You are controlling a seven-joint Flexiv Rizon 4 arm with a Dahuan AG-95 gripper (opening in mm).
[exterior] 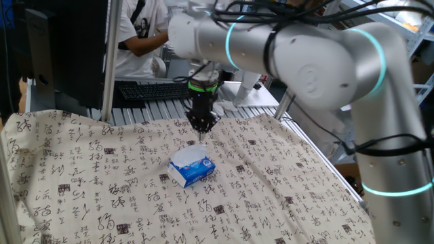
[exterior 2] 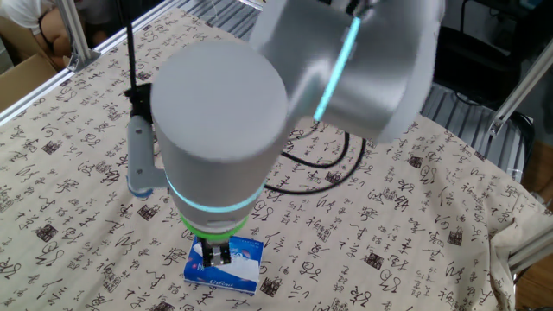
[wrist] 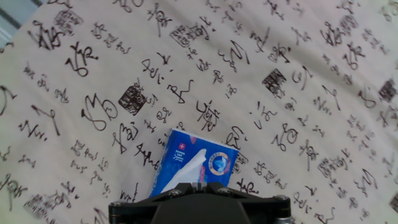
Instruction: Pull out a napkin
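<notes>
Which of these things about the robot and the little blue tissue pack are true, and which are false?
1. The blue-and-white rectangular tissue pack lies on a cloth printed with black characters. True.
2. The robot's claw is wide open. False: its fingers are closed together.
3. A thin white paper napkin lies over the pack, clear of the claw. True.
4. A second tissue pack lies beside the first. False: only one pack is on the cloth.
5. The claw points sideways along the table. False: it points down at the pack.
</notes>
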